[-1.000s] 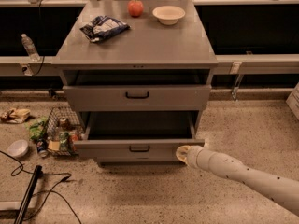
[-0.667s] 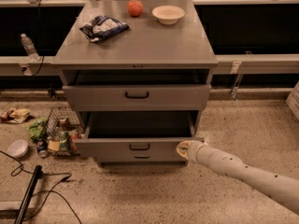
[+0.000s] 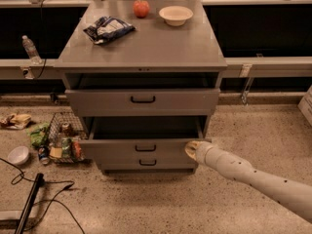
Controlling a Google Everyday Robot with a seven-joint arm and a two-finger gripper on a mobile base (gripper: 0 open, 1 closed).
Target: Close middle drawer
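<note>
The middle drawer (image 3: 145,149) of the grey metal cabinet (image 3: 141,48) is pulled out partway, its dark inside showing above its front panel. Its small black handle (image 3: 145,148) is at the centre of the front. My gripper (image 3: 193,150) is at the right end of that front panel, touching or almost touching it, with the white arm (image 3: 253,177) reaching in from the lower right. The uppermost drawer (image 3: 142,101) also stands a little open. The lowest drawer (image 3: 147,163) sits just below the middle one.
On the cabinet top lie a chip bag (image 3: 109,29), a red apple (image 3: 141,8) and a white bowl (image 3: 175,15). On the floor at left are a wire basket of cans (image 3: 63,143), a small white bowl (image 3: 18,155), cables and a black pole (image 3: 30,204). A water bottle (image 3: 30,48) stands on the left ledge.
The middle drawer's front has slid inward toward the cabinet, showing less of its inside. My gripper has moved with it, staying at the right end of the front.
</note>
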